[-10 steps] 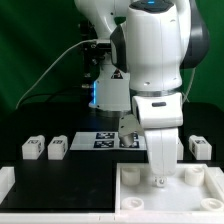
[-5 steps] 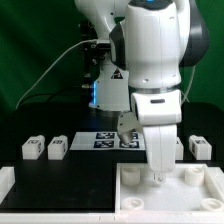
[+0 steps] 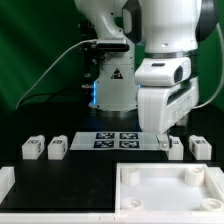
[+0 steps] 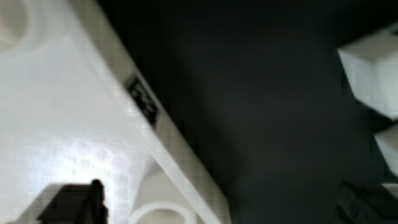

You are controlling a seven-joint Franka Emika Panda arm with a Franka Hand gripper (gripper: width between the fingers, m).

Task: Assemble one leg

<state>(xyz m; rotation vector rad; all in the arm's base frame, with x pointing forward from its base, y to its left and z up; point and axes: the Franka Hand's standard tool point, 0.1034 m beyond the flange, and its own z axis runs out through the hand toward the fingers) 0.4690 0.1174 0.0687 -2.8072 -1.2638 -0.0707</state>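
The pincer (image 3: 164, 140) hangs just beside a leg (image 3: 176, 148); it is wide open, and holds nothing.

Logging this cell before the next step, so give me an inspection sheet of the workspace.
Surface: black table, white tabletop at front.
Job's things: four legs loose, two at the exterior view's left, two at its right.
Clutter: marker board.
Grippers: tool above the right legs; open.
Cables: white cable behind the arm.
Surroundings: green backdrop.
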